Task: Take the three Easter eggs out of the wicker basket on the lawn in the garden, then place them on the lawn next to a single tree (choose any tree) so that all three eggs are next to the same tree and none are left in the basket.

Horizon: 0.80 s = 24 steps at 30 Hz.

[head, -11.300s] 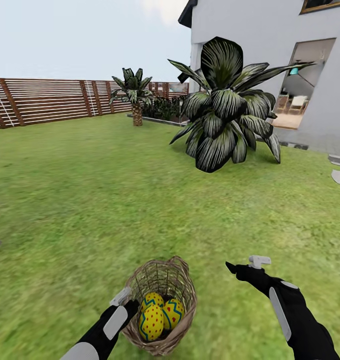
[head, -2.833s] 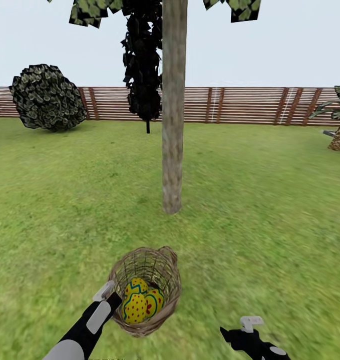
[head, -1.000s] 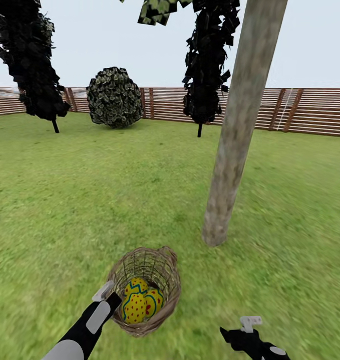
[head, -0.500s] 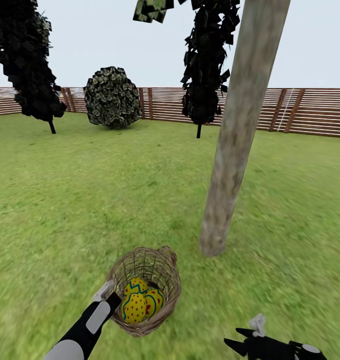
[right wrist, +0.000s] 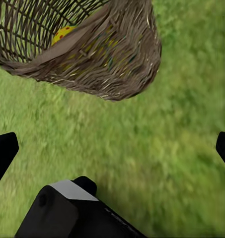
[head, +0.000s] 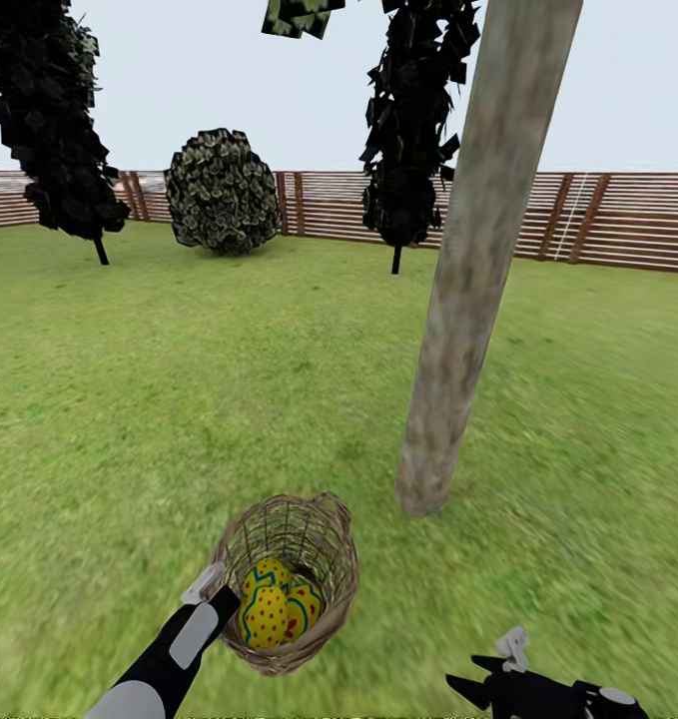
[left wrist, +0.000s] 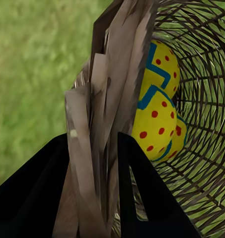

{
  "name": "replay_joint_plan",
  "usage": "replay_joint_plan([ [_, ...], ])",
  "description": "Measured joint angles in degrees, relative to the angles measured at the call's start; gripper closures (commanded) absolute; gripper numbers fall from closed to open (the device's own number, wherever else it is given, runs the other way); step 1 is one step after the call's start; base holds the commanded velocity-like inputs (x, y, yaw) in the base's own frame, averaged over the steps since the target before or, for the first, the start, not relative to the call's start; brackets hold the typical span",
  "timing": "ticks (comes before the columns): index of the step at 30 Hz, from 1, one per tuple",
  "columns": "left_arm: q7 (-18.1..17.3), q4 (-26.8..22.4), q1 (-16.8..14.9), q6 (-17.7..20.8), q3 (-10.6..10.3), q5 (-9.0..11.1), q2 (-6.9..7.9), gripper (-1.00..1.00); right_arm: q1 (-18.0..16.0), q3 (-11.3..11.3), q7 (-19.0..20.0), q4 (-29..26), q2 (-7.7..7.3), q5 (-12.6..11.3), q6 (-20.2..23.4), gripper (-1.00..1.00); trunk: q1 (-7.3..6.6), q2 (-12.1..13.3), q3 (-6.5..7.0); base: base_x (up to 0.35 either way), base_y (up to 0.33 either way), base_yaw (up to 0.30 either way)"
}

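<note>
Your yellow Easter eggs with blue zigzag bands and red dots (head: 277, 605) sit bunched inside the small round brown open-weave wicker basket (head: 324, 539), which you carry above the flat green grass lawn (head: 179, 399). Left wrist view: eggs (left wrist: 156, 106) pressed against the weave, basket rim (left wrist: 110, 99) clamped between the two black fingers (left wrist: 137, 183). Your left gripper (head: 211, 589) is closed on that rim. Your right gripper (head: 483, 674) is low, apart from the basket, fingers spread wide. Right wrist view: basket (right wrist: 122, 54) hangs over grass, fingers (right wrist: 3, 151) far apart. The thick pale grey-brown mottled tree trunk (head: 463, 300) stands near the basket, beyond it to your right. Farther off: two thin black-trunked dark trees (head: 408, 120), a round grey-green bush (head: 222, 192), and the brown slatted wooden fence (head: 618, 220).
</note>
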Motion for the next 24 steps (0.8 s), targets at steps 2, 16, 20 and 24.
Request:
replay_joint_plan([
  [2, 0.0, 0.0, -0.01, 0.0, 0.01, 0.02, 0.0, 1.0, 0.0, -0.04, -0.64, 0.0, -0.03, 0.05, 0.0, -1.0, 0.0, 0.0, -0.18, 0.0, 0.0, 0.0],
  [16, -0.01, -0.02, -0.02, 0.0, 0.03, 0.07, 0.0, 1.0, 0.0, -0.06, -1.96, 0.0, -0.03, 0.06, 0.0, -1.0, 0.0, 0.0, -1.45, 0.0, 0.0, 0.0],
  [20, 0.0, -0.03, 0.0, -0.01, 0.08, -0.01, 0.0, 1.0, 0.0, -0.07, -1.96, 0.0, -0.03, -0.03, 0.0, -1.0, 0.0, 0.0, -1.76, 0.0, 0.0, 0.0],
  [24, 0.0, 0.0, 0.0, 0.0, 0.08, 0.0, 0.0, 1.0, 0.0, -0.08, -1.96, -0.01, -0.03, -0.25, -0.03, -1.0, 0.0, 0.0, -1.79, 0.0, 0.0, 0.0],
])
